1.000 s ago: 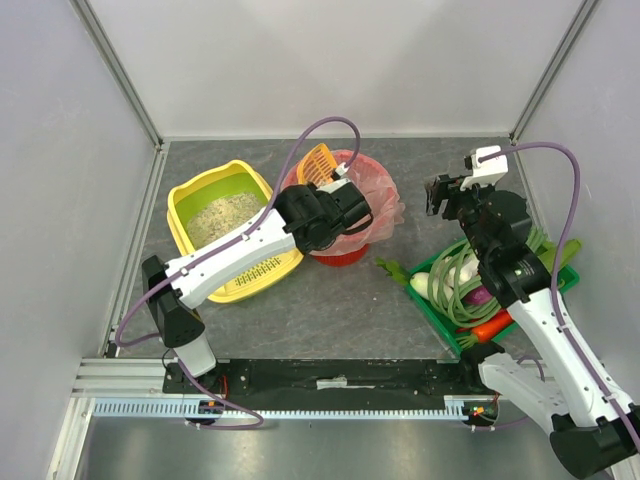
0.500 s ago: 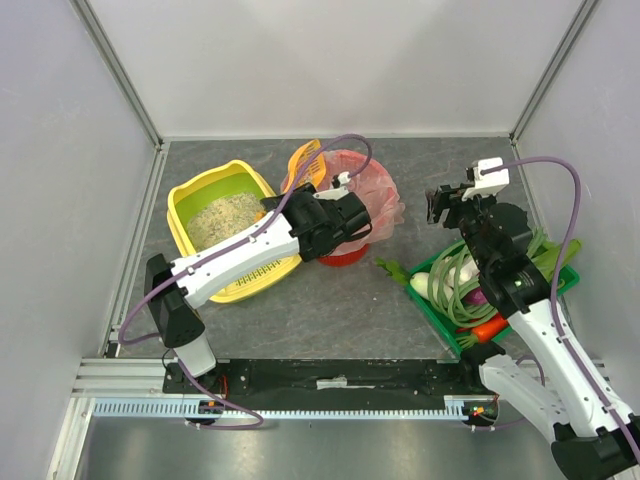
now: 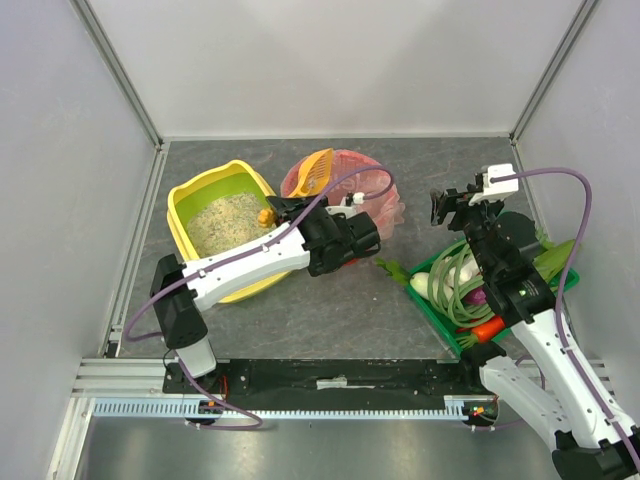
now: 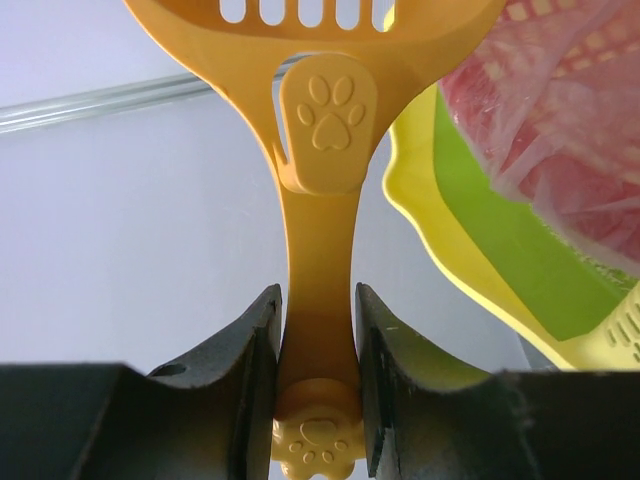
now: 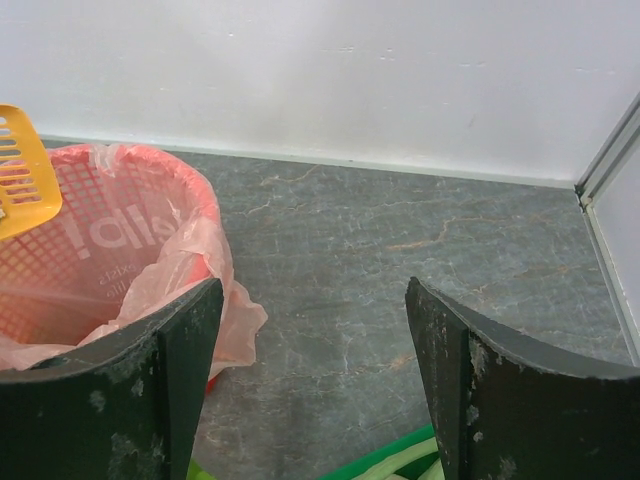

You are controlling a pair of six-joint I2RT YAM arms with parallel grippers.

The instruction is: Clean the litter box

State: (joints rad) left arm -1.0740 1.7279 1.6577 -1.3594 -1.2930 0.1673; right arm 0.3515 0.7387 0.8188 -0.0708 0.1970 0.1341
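While the left gripper [image 4: 318,300] is clamped narrow on the handle of the orange slotted scoop [image 4: 322,120], the scoop head sits above the rim of the red bin [image 3: 372,200], on the side facing the litter box [image 3: 225,187]. Litter box: on the table just beside the bin, pale litter inside. Right gripper [image 5: 312,290]: jaws apart, nothing between them, on the bin's opposite side, above the vegetable tray [image 3: 436,320].

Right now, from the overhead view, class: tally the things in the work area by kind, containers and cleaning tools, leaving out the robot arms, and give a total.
Containers: 3 (litter box, red bin, green tray)
Cleaning tools: 1 (orange scoop)
Total: 4
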